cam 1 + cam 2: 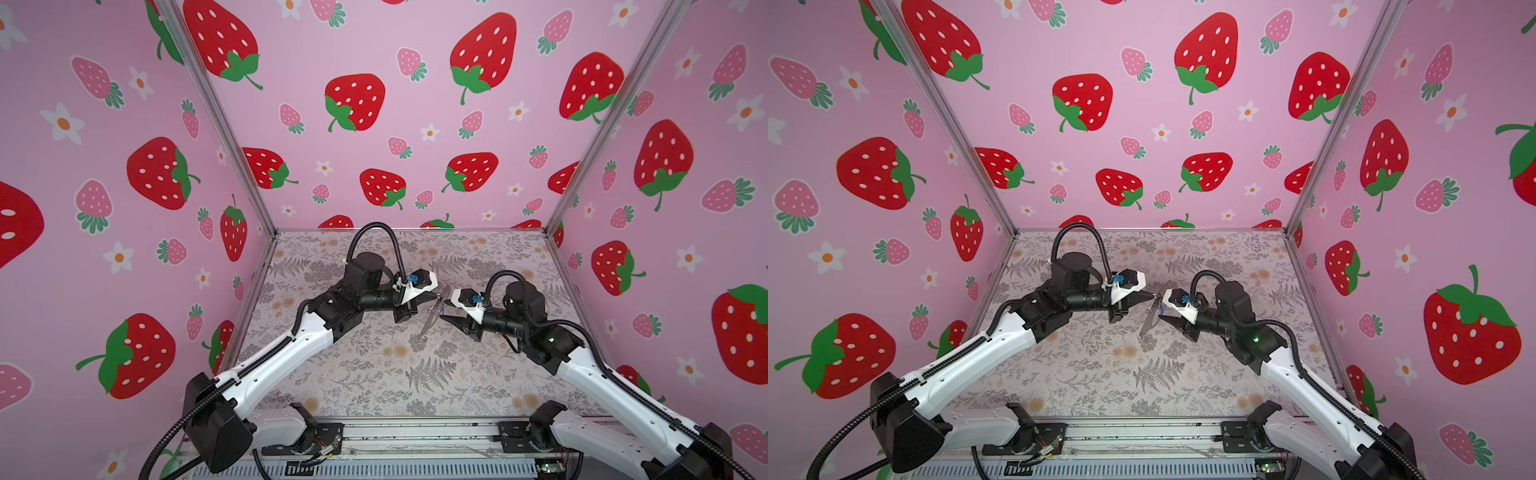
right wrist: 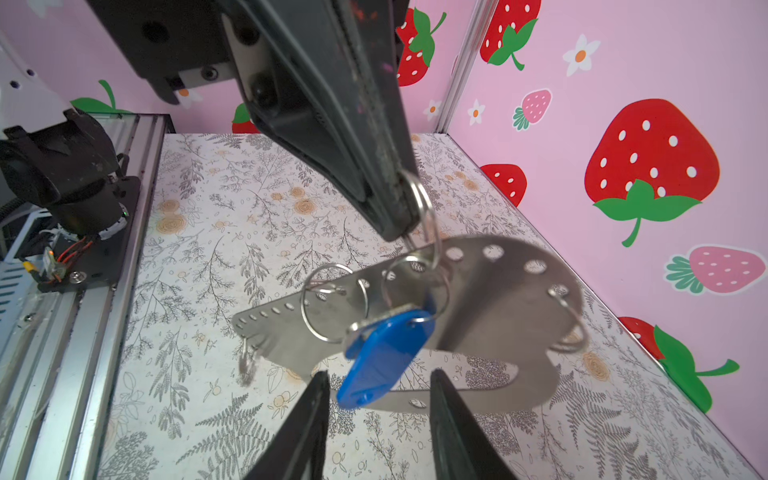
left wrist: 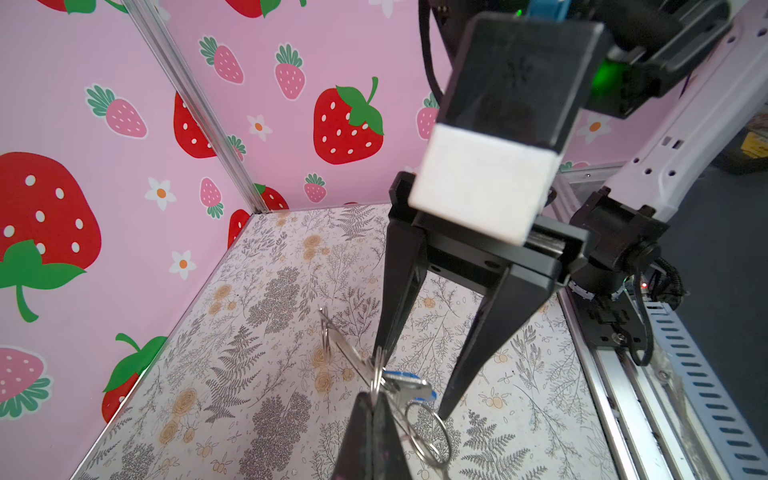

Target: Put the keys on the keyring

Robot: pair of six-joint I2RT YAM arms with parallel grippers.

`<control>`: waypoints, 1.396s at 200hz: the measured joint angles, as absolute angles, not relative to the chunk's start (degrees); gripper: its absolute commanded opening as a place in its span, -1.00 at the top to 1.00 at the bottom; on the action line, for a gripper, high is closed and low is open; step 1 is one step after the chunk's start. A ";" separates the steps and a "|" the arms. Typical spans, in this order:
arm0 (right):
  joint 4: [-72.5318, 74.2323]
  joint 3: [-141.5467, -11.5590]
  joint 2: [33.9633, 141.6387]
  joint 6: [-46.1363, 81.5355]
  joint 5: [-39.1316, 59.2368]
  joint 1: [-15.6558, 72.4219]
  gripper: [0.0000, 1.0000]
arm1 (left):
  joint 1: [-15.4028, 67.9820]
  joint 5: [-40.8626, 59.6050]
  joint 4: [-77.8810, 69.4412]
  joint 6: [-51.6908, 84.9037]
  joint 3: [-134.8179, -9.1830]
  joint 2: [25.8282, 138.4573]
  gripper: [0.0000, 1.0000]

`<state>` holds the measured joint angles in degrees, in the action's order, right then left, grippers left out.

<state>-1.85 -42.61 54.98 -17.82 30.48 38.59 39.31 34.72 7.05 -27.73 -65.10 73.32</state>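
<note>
The keyring [image 2: 498, 299] is a grey curved strap with a row of holes and several small metal rings. It hangs in the air over the floral table. My left gripper [image 2: 401, 224] is shut on one ring at its upper edge. The keys [image 2: 382, 357], a silver key with a blue tag, dangle from a ring beside that grip. My right gripper [image 2: 379, 374] is open, with the tag's lower end between its fingers and unclamped. In both top views the two grippers [image 1: 434, 296] [image 1: 444, 316] meet at mid-table, with the keyring [image 1: 1148, 322] hanging between them. In the left wrist view the keyring [image 3: 345, 345] shows edge-on.
The floral table [image 1: 395, 374] is boxed in by strawberry-print walls on three sides. A metal rail [image 1: 415, 436] with both arm bases runs along the front edge. Nothing else lies on the table.
</note>
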 measured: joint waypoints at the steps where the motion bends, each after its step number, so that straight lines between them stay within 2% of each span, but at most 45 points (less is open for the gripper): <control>1: -1.78 -42.61 54.98 -17.78 30.48 38.59 0.17 | 39.31 34.72 7.03 -27.68 -65.12 73.34 1.00; 94: 5.02 -42.35 55.07 -14.72 25.87 38.74 0.41 | 39.31 34.94 5.61 -24.34 -65.63 73.54 1.00; 165: 6.92 -42.35 56.18 -14.63 23.51 41.60 0.29 | 39.31 34.83 4.32 -22.37 -66.02 73.78 1.00; 187: 7.68 -42.33 56.18 -14.20 21.93 41.91 0.46 | 39.31 34.57 3.95 -21.82 -66.32 74.22 1.00; 211: 8.45 -42.30 56.18 -13.85 20.58 42.19 0.78 | 39.31 34.46 3.90 -21.23 -66.37 74.50 1.00; 233: 8.54 -42.24 56.18 -13.32 19.59 42.26 1.00 | 39.31 34.46 3.92 -21.17 -66.37 74.50 1.00; 279: 4.29 -43.59 56.03 -15.11 17.87 42.28 1.00 | 39.27 33.67 5.69 -22.92 -66.39 74.54 1.00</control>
<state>4.29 -43.59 56.03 -15.11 17.87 42.28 39.27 33.67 5.69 -22.92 -66.39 74.54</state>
